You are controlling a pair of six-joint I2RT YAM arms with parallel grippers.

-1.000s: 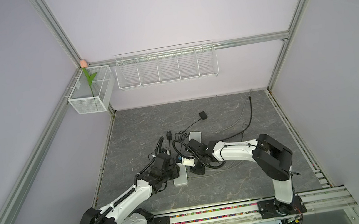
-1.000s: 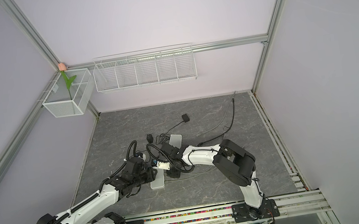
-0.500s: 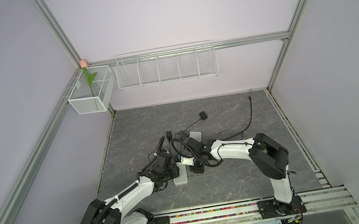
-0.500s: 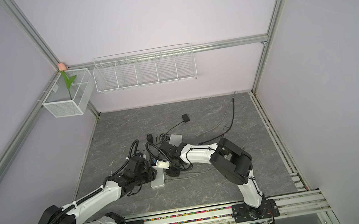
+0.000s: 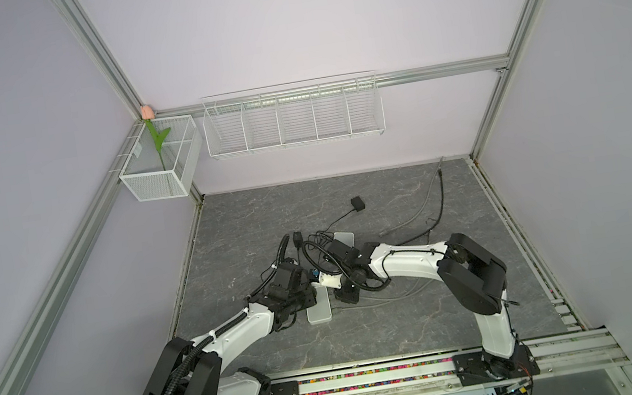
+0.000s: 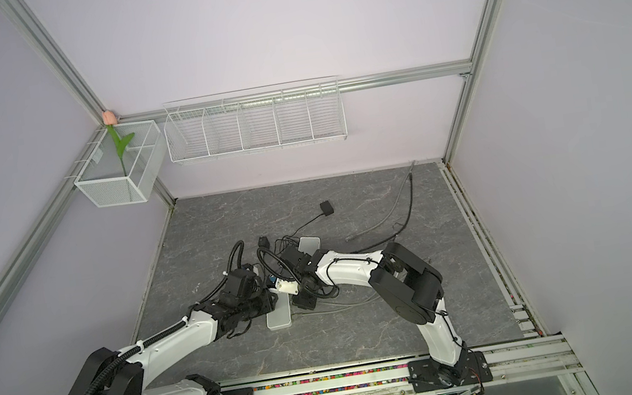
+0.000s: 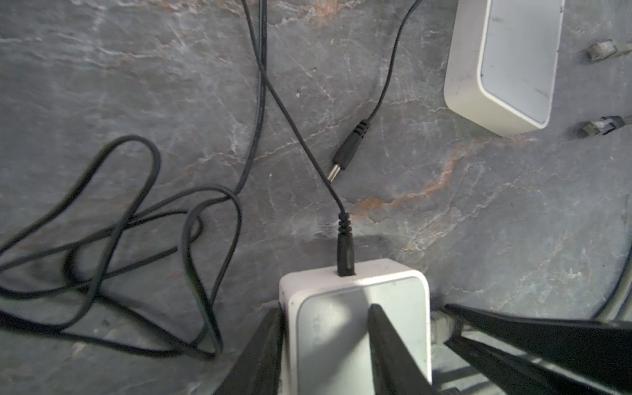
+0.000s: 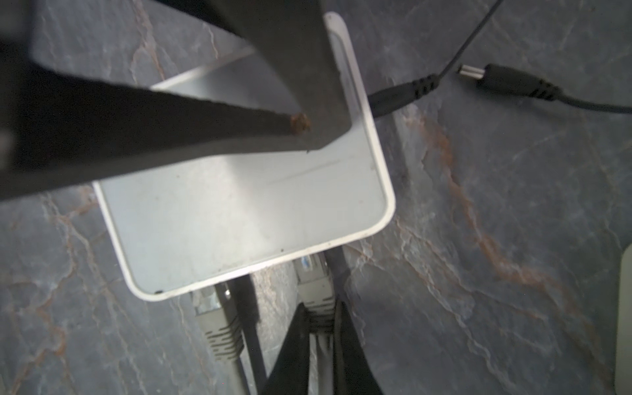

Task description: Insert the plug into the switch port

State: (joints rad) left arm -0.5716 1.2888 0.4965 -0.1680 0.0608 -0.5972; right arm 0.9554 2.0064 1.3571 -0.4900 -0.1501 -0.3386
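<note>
The white switch (image 5: 318, 306) (image 6: 279, 316) lies flat at the front middle of the grey table. My left gripper (image 7: 323, 309) is closed on it, one finger against its side wall and the other pressed on its top face (image 7: 328, 342). A black power lead (image 7: 344, 246) is plugged into its end. My right gripper (image 8: 321, 307) is shut on the ribbed boot of a grey network plug (image 8: 313, 284). The plug's front end sits at the switch's port side (image 8: 273, 260). I cannot tell how deep it sits.
Another grey network plug (image 8: 215, 318) lies at the same port side. A loose barrel plug (image 7: 345, 154) and tangled black cable (image 7: 136, 239) lie beyond the switch. A second white box (image 7: 506, 65) (image 5: 344, 238) has two loose network ends (image 7: 598, 124) beside it. Wire baskets (image 5: 292, 115) hang on the back wall.
My right gripper has closed further and its wrist has edged left toward the switch. The left arm's elbow has swung a little right. The switch has shifted slightly back and to the right.
</note>
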